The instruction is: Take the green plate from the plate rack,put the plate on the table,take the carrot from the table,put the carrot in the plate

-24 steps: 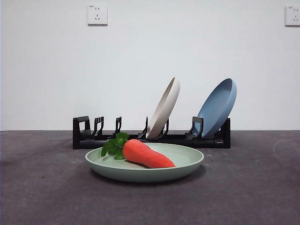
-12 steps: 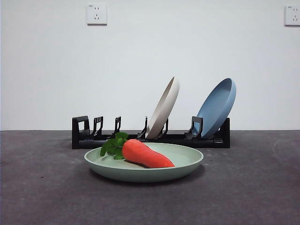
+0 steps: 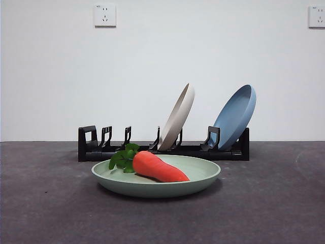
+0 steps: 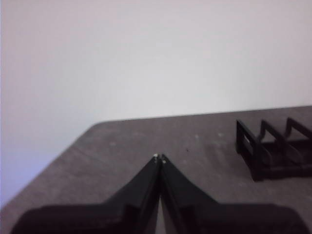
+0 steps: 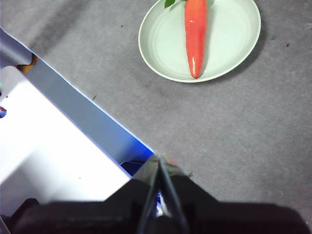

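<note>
Here the carrot [image 3: 158,168] lies in the green plate [image 3: 203,179], no writing legible.

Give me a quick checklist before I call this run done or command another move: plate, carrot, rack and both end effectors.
1. Green plate flat on the table, out of the plate rack: ok.
2. Carrot lying inside the green plate: ok.
3. Cream plate and blue plate leaning in rack slots: ok.
4. Left end effector shut, empty, away from the rack: ok.
5. Right end effector shut, empty, away from the plate: ok.
6. Whether anything lies beyond the camera views: cannot tell.
</note>
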Action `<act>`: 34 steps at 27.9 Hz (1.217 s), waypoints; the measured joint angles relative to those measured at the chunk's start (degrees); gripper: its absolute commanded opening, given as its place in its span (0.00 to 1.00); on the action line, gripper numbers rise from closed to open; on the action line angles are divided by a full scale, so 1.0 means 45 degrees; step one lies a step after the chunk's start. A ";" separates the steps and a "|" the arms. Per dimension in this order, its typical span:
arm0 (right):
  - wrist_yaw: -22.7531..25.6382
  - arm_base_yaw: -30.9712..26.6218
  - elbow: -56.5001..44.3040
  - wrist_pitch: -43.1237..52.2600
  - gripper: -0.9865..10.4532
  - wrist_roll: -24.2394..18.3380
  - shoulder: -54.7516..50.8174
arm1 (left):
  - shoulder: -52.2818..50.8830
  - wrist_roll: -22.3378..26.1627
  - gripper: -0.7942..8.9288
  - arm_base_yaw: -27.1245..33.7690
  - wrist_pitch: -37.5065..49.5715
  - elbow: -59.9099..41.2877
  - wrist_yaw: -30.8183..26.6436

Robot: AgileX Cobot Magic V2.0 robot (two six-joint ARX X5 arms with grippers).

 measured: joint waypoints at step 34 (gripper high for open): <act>0.0000 0.0000 0.0000 -0.0005 0.09 0.0000 0.0000 | -0.0515 -0.1122 0.08 0.0000 -0.3487 -0.0248 0.1792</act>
